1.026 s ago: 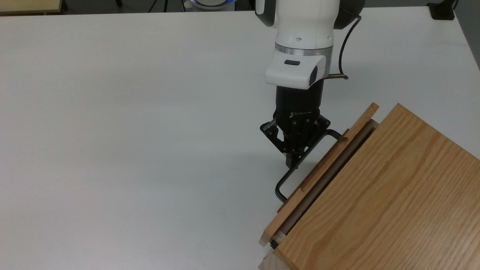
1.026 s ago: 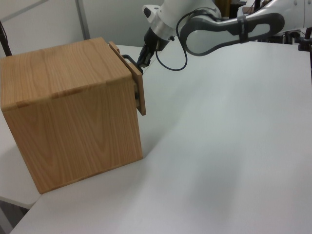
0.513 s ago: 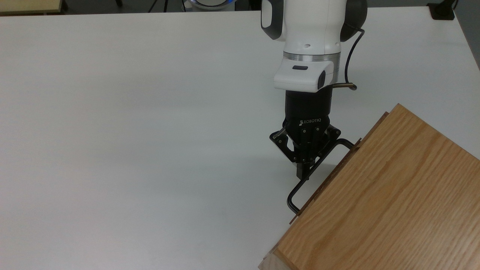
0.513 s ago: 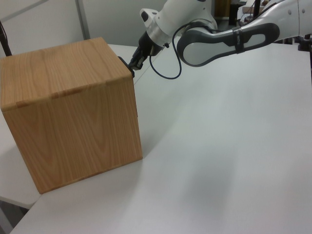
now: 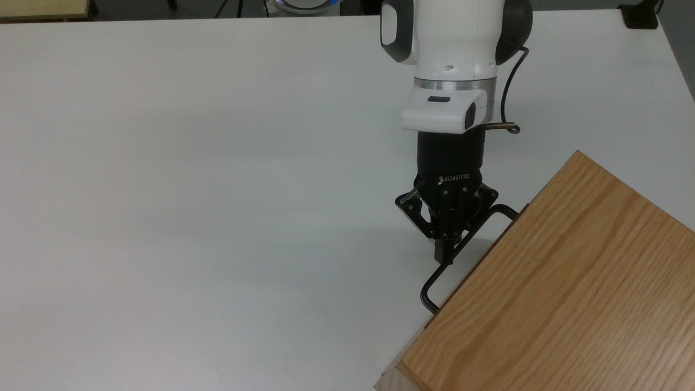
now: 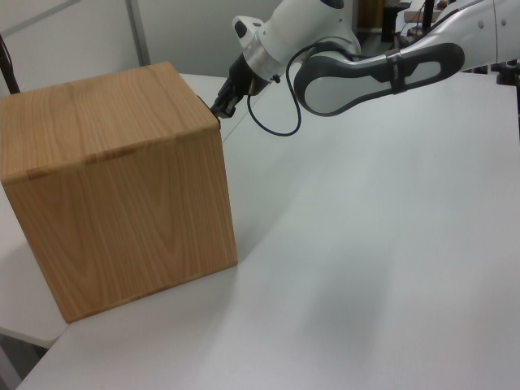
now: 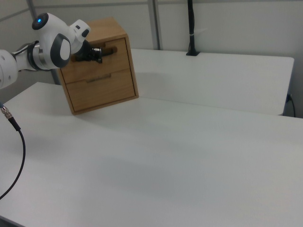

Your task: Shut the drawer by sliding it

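Top view, pincer: we see the black pincer [image 5: 444, 255] pointing down the picture, its fingers pressed together on the thin black handle [image 5: 434, 282] of the drawer.
Pincer in the side views: in the left view we find the pincer [image 6: 221, 106] at the upper front edge of the cabinet [image 6: 122, 179]; in the right view the pincer [image 7: 98, 53] lies against the upper drawer front, and there we see the fingers closed on the handle.
Handle: a black U-shaped bar that stands out from the cabinet's front edge in the top view, its two ends running back under the overhanging top.
Drawer: we see the drawer [image 7: 97, 56] as the upper of two fronts in the right view, lying flush with the cabinet face and level with the lower front [image 7: 102, 90]; in the top view its front panel is hidden beneath the cabinet top, so we judge it pushed fully in.
Cabinet: an oak-grain box [image 5: 559, 288] in the lower right corner of the top view, turned at an angle.
Arm: the white arm [image 5: 450, 60] reaches in from the top edge of the top view, with a black cable [image 5: 505, 87] looping at its side.
Surface: a plain white surface [image 5: 190, 190] carries the cabinet.
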Robot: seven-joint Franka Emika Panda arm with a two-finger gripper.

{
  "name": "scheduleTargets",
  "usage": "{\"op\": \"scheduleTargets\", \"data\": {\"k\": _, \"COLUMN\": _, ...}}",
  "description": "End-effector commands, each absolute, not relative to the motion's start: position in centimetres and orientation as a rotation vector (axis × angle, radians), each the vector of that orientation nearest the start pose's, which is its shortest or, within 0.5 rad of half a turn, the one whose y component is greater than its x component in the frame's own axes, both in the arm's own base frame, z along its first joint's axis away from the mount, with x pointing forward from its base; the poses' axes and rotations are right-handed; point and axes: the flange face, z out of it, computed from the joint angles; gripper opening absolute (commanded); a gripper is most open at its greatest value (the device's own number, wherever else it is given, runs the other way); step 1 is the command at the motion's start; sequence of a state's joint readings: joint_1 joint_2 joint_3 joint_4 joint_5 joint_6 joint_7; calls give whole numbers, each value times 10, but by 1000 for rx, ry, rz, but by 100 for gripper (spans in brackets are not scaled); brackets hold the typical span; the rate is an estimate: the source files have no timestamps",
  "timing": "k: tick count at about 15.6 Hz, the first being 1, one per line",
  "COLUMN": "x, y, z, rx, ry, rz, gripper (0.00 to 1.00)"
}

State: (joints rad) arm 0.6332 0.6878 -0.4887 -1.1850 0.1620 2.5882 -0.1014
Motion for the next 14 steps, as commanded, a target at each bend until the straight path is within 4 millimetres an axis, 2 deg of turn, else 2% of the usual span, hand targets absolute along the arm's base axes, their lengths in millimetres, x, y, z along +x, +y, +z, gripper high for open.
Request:
{"op": "scheduleTargets", "data": {"k": 1, "x": 728, "y": 230, "z": 523, "rx": -2907, "ry": -556, "rz": -1242, "gripper": 0}}
{"op": "scheduleTargets", "data": {"k": 3, "x": 709, "y": 222, "z": 525, "rx": -2885, "ry": -601, "rz": -1170, "gripper": 0}}
{"op": "scheduleTargets", "data": {"k": 4, "x": 703, "y": 204, "z": 528, "rx": -2888, "ry": -578, "rz": -1132, "gripper": 0}}
{"op": "scheduleTargets", "data": {"k": 6, "x": 692, "y": 171, "z": 543, "rx": -2908, "ry": -571, "rz": -1023, "gripper": 1}}
{"op": "scheduleTargets", "data": {"k": 8, "x": 680, "y": 127, "z": 564, "rx": -2944, "ry": -528, "rz": -872, "gripper": 3}}
{"op": "scheduleTargets", "data": {"k": 10, "x": 657, "y": 86, "z": 584, "rx": -2969, "ry": -449, "rz": -676, "gripper": 5}}
{"op": "scheduleTargets", "data": {"k": 12, "x": 626, "y": 49, "z": 606, "rx": -2985, "ry": -380, "rz": -468, "gripper": 14}}
{"op": "scheduleTargets", "data": {"k": 13, "x": 609, "y": 29, "z": 616, "rx": -2988, "ry": -349, "rz": -360, "gripper": 26}}
{"op": "scheduleTargets", "data": {"k": 14, "x": 594, "y": 11, "z": 621, "rx": -2989, "ry": -319, "rz": -261, "gripper": 31}}
